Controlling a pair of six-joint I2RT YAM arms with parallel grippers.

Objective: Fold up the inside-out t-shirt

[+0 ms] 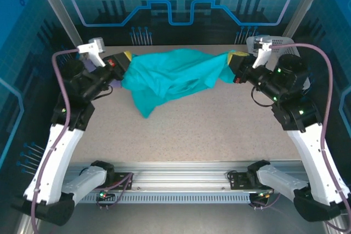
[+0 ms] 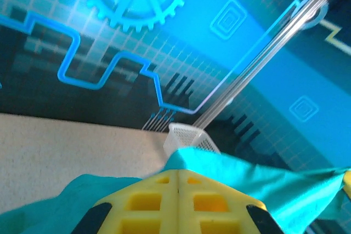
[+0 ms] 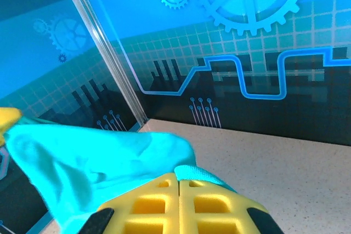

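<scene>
The teal-green inside-out t-shirt (image 1: 173, 75) hangs stretched between my two grippers above the far half of the table, its lower part drooping to the tabletop at the left. My left gripper (image 1: 126, 60) is shut on the shirt's left end; in the left wrist view the yellow fingers (image 2: 176, 175) meet with teal cloth (image 2: 258, 182) coming out from between them. My right gripper (image 1: 233, 58) is shut on the right end; the right wrist view shows its yellow fingers (image 3: 178, 181) pressed together on a fold of the shirt (image 3: 93, 160).
A white perforated basket (image 1: 274, 42) stands at the far right corner, also seen as the basket (image 2: 186, 138) beyond the cloth. A bit of purple cloth (image 1: 116, 85) shows under the left gripper. The speckled tabletop (image 1: 208, 124) lies bare in front; blue printed walls surround it.
</scene>
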